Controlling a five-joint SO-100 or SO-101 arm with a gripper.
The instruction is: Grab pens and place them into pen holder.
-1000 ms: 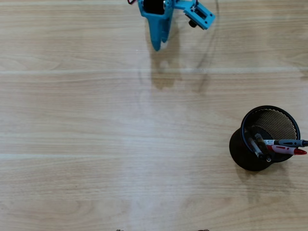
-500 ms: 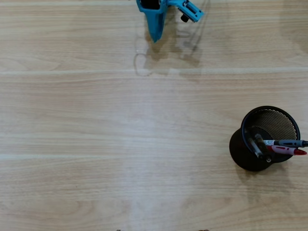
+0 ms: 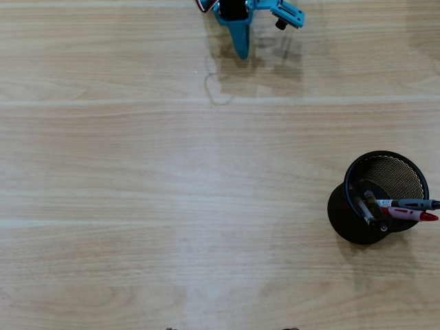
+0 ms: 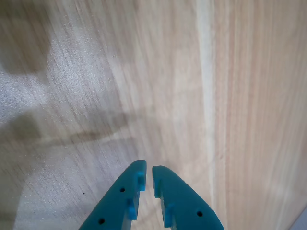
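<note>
A black mesh pen holder [image 3: 392,180] stands at the right of the overhead view. Several pens lean in it, among them a red-capped pen [image 3: 414,214], a grey pen [image 3: 414,203] and a dark pen [image 3: 366,207]. My blue gripper [image 3: 240,48] is at the top edge of the overhead view, far from the holder. In the wrist view the gripper [image 4: 148,173] enters from the bottom with its jaws nearly together and nothing between them, over bare wood. No pen lies loose on the table.
The light wooden table [image 3: 172,192] fills both views. A thin curled mark or wire [image 3: 214,91] lies just below the gripper in the overhead view.
</note>
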